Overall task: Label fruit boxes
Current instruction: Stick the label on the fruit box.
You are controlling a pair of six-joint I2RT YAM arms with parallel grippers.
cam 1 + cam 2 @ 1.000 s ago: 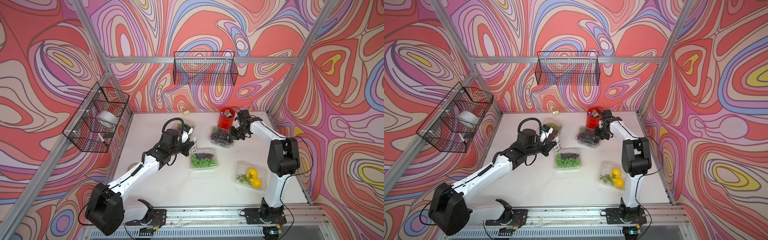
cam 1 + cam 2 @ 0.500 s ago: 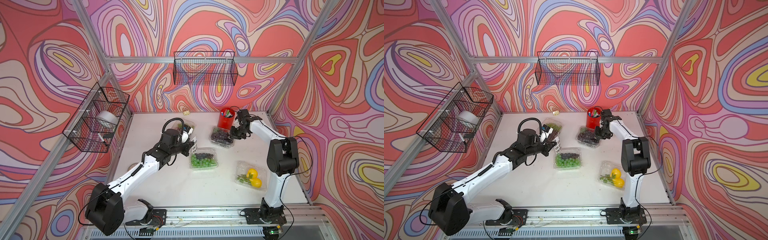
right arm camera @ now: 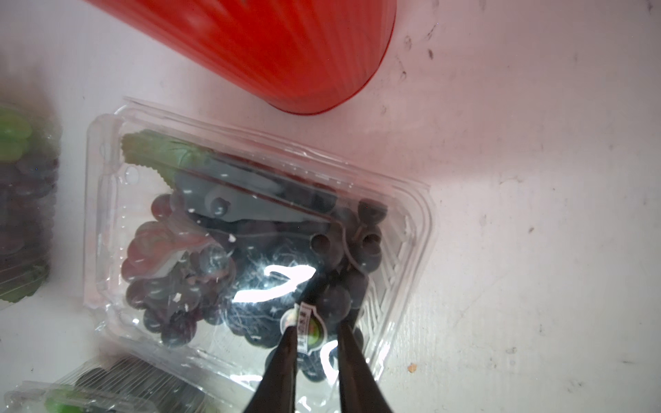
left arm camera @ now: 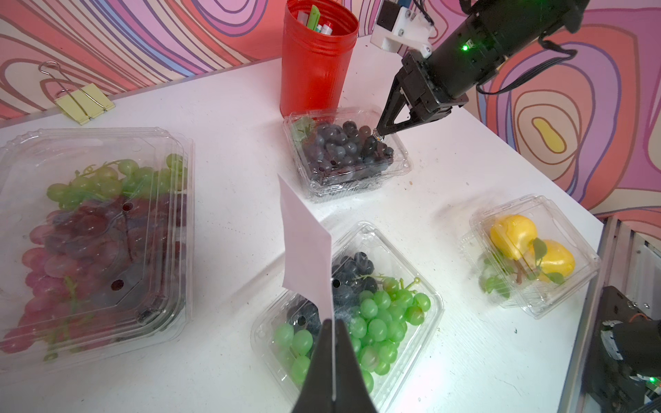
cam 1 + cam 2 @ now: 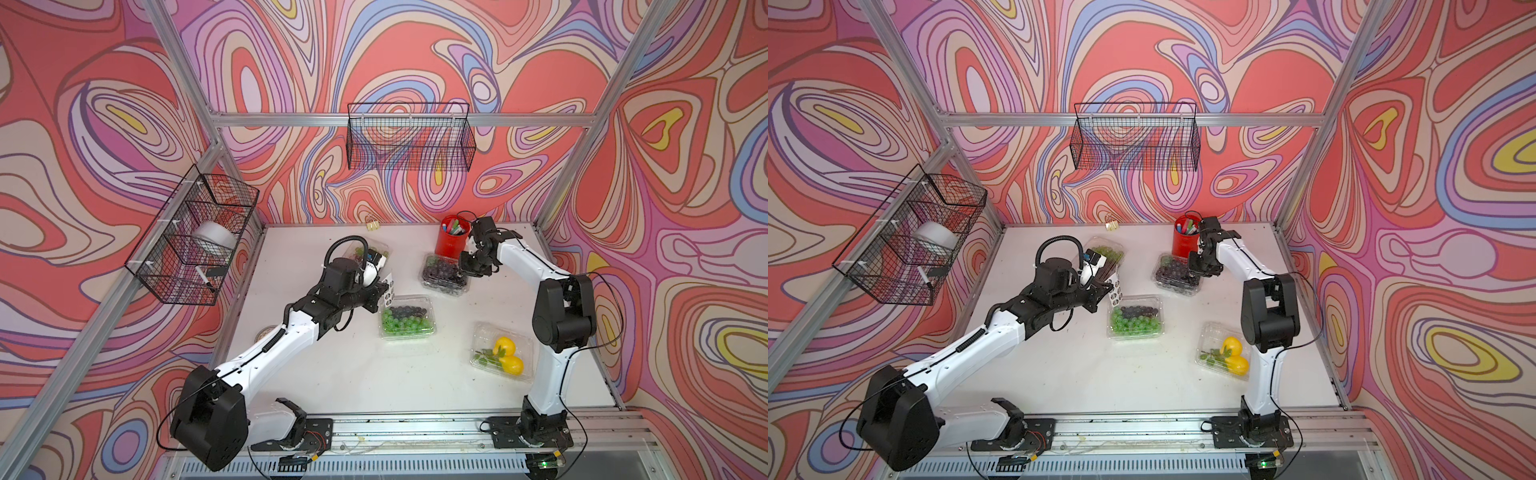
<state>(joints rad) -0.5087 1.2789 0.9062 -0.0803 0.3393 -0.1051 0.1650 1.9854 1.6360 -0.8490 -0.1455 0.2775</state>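
The left fingers [image 4: 348,368] are clamping the white sticker sheet [image 4: 305,250] upright above the green-grape box [image 4: 375,314]. The right fingers [image 3: 352,368] are standing slightly apart over the dark-grape box [image 3: 214,232] (just beside the red cup [image 3: 286,53]), with a small label [image 3: 304,327] touching one tip. The lemon box [image 5: 500,353] is sitting apart from the others on the worktop [image 5: 374,374].

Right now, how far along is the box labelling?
Done: no box clearly labelled. In hand: right gripper, jaws apart, sets a sticker on the dark grape box; left gripper pinches the sticker sheet. Left: mixed grape box, lemon box, large grape box show no sticker.
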